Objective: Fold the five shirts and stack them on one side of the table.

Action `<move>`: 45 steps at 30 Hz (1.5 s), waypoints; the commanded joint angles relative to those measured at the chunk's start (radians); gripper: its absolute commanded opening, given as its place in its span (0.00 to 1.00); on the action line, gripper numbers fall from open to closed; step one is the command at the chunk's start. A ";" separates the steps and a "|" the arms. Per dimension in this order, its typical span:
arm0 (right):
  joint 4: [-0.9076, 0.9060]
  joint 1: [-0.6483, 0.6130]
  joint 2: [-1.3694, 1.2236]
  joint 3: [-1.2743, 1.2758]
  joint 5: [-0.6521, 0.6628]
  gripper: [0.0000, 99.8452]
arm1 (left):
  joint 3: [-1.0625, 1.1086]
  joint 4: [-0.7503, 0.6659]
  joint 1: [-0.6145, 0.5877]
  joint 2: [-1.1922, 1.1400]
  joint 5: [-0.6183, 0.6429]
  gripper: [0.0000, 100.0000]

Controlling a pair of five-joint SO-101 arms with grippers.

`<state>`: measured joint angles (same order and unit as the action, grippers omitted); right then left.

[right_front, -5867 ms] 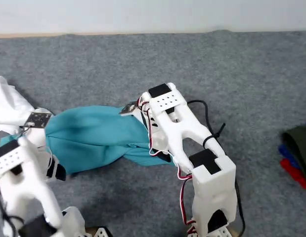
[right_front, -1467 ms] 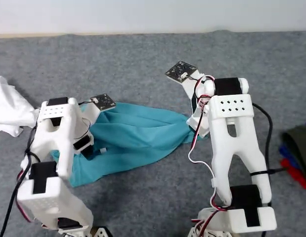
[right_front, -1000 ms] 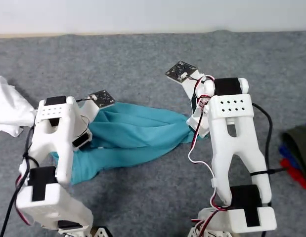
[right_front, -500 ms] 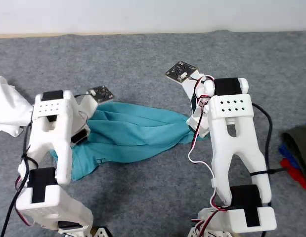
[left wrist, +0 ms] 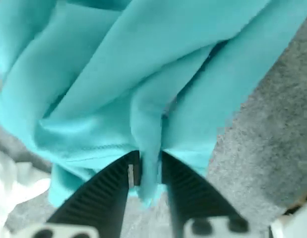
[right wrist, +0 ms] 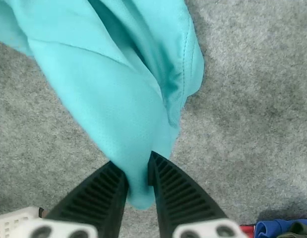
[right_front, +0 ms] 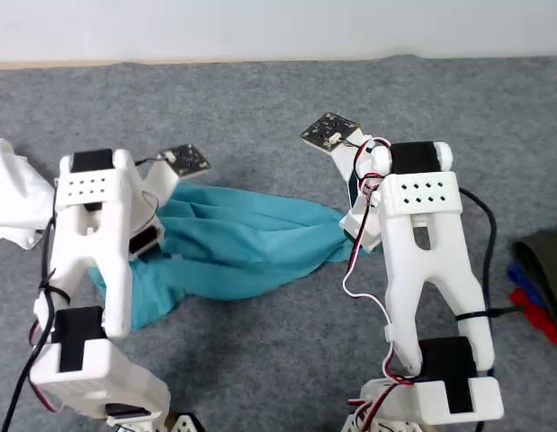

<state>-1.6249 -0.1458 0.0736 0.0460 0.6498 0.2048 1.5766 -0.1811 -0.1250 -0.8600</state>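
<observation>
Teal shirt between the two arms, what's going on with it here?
Both arms have hold of the teal shirt. The left gripper is pinched on a fold at one end and the right gripper on the other end. The shirt hangs bunched and creased between them over the grey table, not yet folded. A crumpled white shirt lies beside the left arm, and a pile of dark, blue and red cloth sits at the table's opposite edge.

White shirt (right_front: pixel 13 196) just beside left arm (right_front: pixel 94 229)
</observation>
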 commanded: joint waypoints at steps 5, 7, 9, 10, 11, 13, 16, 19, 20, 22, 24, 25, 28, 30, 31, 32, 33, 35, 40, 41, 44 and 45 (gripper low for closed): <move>-0.010 -0.004 0.008 -0.006 -0.006 0.01 | 0.128 -0.157 0.000 0.043 -0.006 0.14; -0.012 -0.004 0.008 -0.006 -0.006 0.01 | 0.128 -0.157 0.000 0.043 -0.006 0.13; -0.015 -0.004 0.008 -0.006 -0.006 0.01 | 0.127 -0.158 0.000 0.044 -0.009 0.09; -0.022 -0.004 0.008 -0.006 -0.006 0.01 | 0.127 -0.158 0.000 0.044 -0.009 0.08; -0.025 -0.004 0.008 -0.006 -0.006 0.01 | 0.127 -0.157 0.000 0.044 -0.009 0.08; -0.039 -0.004 0.008 -0.006 -0.006 0.01 | 0.127 -0.152 -0.002 0.044 -0.009 0.07; -0.051 -0.004 0.008 -0.006 -0.008 0.01 | 0.125 -0.132 -0.020 0.046 -0.011 0.07; -0.051 -0.004 0.008 -0.006 -0.009 0.01 | 0.130 -0.110 -0.035 0.046 -0.057 0.07; -0.051 -0.004 0.008 -0.006 -0.009 0.01 | 0.127 -0.094 -0.046 0.046 -0.072 0.07; -0.051 -0.004 0.008 -0.006 -0.011 0.01 | 0.127 -0.083 -0.060 0.046 -0.092 0.07; -0.051 -0.004 0.008 -0.006 -0.011 0.01 | 0.127 -0.081 -0.071 0.044 -0.097 0.07; -0.051 -0.004 0.008 -0.006 -0.011 0.01 | 0.127 -0.081 -0.072 0.044 -0.097 0.07; -0.051 -0.005 0.008 -0.006 -0.011 0.01 | 0.130 -0.068 -0.068 0.044 -0.097 0.07; -0.051 -0.005 0.008 -0.006 -0.011 0.01 | 0.130 -0.046 -0.052 0.044 -0.098 0.07; -0.051 -0.005 0.008 -0.006 -0.011 0.01 | 0.131 -0.035 -0.048 0.044 -0.106 0.07; -0.051 -0.005 0.008 -0.006 -0.011 0.01 | 0.131 -0.023 -0.046 0.044 -0.118 0.07; -0.051 -0.005 0.008 -0.006 -0.011 0.01 | 0.131 -0.014 -0.046 0.044 -0.130 0.07; -0.051 -0.005 0.008 -0.006 -0.011 0.01 | 0.131 -0.011 -0.049 0.044 -0.143 0.07; -0.051 -0.007 0.008 -0.006 -0.011 0.01 | 0.130 -0.021 -0.049 0.044 -0.149 0.12; -0.051 -0.007 0.008 -0.006 -0.011 0.01 | 0.130 -0.037 -0.049 0.044 -0.147 0.14; -0.051 -0.005 0.008 -0.006 -0.011 0.01 | 0.131 -0.074 -0.051 0.043 -0.146 0.15; -0.051 -0.005 0.008 -0.006 -0.011 0.01 | 0.131 -0.078 -0.051 0.043 -0.146 0.15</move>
<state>-1.6678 -0.1473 0.0736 0.0460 0.6498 0.3368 1.5228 -0.2348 -0.1250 -1.0012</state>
